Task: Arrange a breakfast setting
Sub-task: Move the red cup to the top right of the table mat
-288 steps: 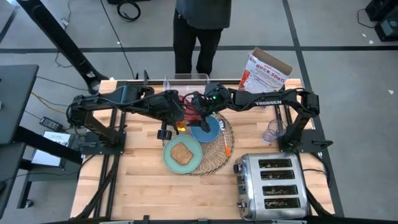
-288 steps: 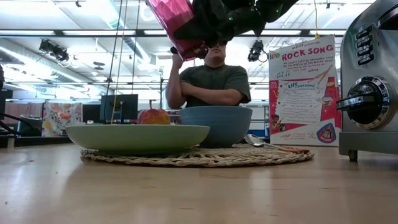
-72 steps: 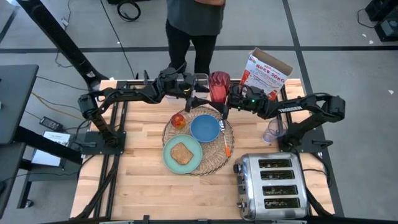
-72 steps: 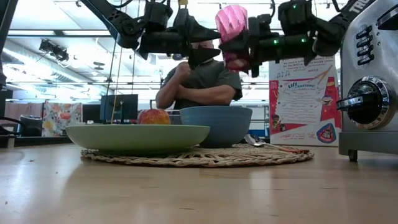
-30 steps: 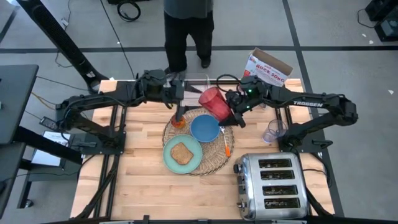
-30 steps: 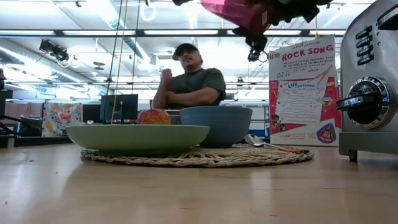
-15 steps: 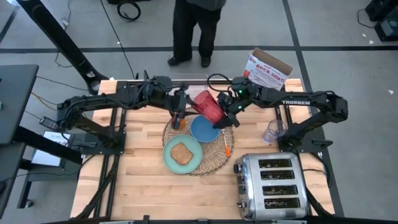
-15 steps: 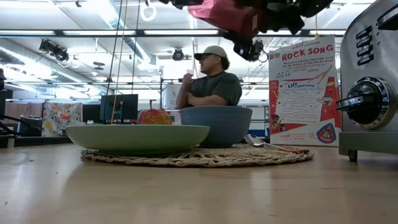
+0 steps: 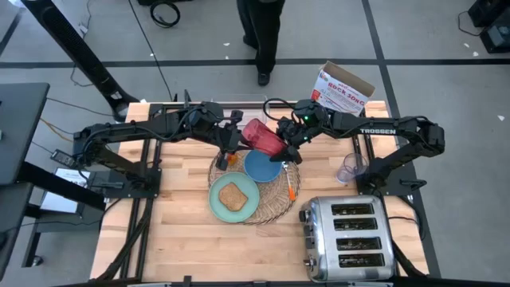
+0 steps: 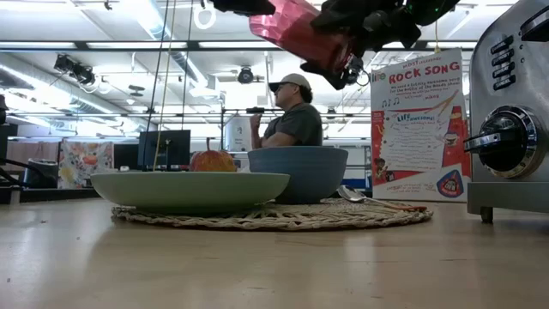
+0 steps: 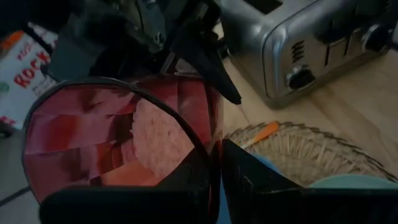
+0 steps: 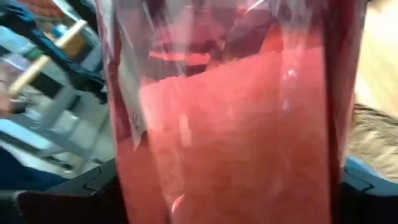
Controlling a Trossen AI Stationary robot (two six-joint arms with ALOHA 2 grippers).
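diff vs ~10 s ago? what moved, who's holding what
The red translucent cup went from high over the round woven wicker placemat out toward the table's far edge and back above it, now tipped on its side. The right gripper holds its body; the left gripper has just closed its fingers on the rim. Mint-green plate, toast slice, blue bowl and chrome toaster are unmoved.

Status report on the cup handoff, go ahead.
Left end effector shut on red cup rim. Right end effector gripping cup body, cup tilted above bowl and placemat. Nothing in the way.
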